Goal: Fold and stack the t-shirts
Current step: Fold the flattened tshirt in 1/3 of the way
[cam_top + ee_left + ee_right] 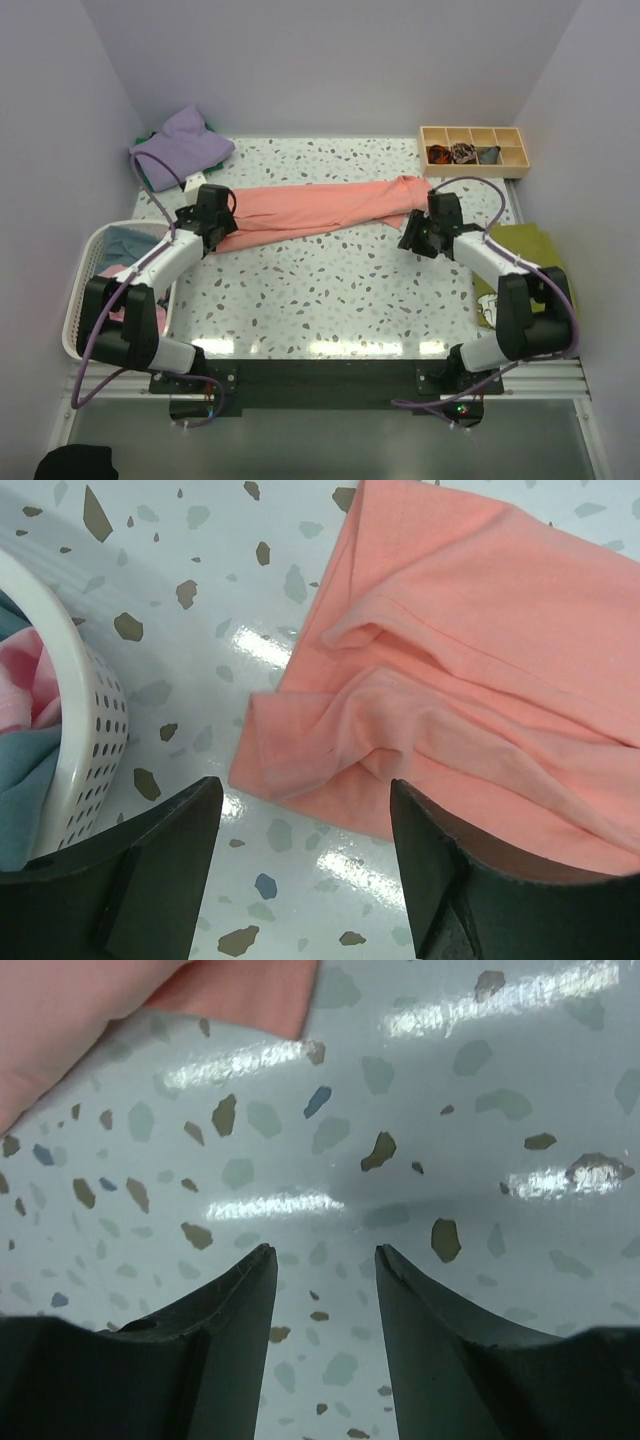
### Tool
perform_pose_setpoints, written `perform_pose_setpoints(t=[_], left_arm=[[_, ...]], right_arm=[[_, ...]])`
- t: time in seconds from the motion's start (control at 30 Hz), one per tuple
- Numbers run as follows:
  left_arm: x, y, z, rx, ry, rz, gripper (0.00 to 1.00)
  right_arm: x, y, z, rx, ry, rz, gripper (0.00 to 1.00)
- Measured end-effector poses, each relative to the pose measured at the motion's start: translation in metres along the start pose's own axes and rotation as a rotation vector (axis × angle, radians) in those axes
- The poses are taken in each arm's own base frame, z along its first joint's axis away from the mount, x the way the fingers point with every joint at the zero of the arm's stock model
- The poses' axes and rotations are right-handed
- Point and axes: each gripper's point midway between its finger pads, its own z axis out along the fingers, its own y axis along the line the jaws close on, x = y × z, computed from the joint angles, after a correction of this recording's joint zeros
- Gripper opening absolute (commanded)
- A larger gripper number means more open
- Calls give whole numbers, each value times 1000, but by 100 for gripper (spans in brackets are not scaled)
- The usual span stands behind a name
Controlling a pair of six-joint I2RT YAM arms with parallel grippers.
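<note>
Lying on desk: salmon-pink t-shirt [320, 210], a long crumpled band across the far half of the desk [330, 290], reaching from near the left edge to near the right edge, right end a bit farther back than the left.
Left end of shirt: bunched, folds and a hem seam show in the left wrist view; it sits on the speckled top just beside the basket.
Left gripper [216, 224]: over the shirt's left end; fingers [170, 850] spread wide, released, nothing pinched. Cloth shows below the gap; can't tell whether the tips touch it.
Right gripper [418, 236]: at the shirt's right end, toward the right edge; fingers [225, 1320] parted by a narrower gap, released, nothing between them. Bare desk under the tips, shirt edge only in the upper left of the right wrist view.
Basket [95, 730]: white, perforated wall, at the left edge, on the near half of the desk.
In basket: light blue t-shirt [128, 243] and pink t-shirt [18, 680], both crumpled, unfolded.
Far-left corner: lavender t-shirt [182, 145], loose heap; dark cloth sticks out from under it, can't tell what it is.
Right edge: green t-shirt [525, 248], olive, lying fairly flat beside the right arm, apart from the salmon-pink one.
Far-right corner: wooden tray [475, 172] with compartments, small dark items in some of them, too small to tell.
</note>
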Motion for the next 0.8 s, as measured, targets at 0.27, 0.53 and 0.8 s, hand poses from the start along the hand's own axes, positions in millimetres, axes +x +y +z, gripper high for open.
perform_pose_setpoints(t=[0.27, 0.53, 0.8], left_arm=[[3, 1, 2, -4, 7, 5, 74], [15, 2, 11, -26, 42, 27, 74], [24, 3, 17, -40, 67, 44, 74]], right_arm=[[-27, 0, 60, 69, 20, 1, 49], [-61, 15, 87, 47, -36, -1, 51], [-82, 25, 105, 33, -65, 6, 25]])
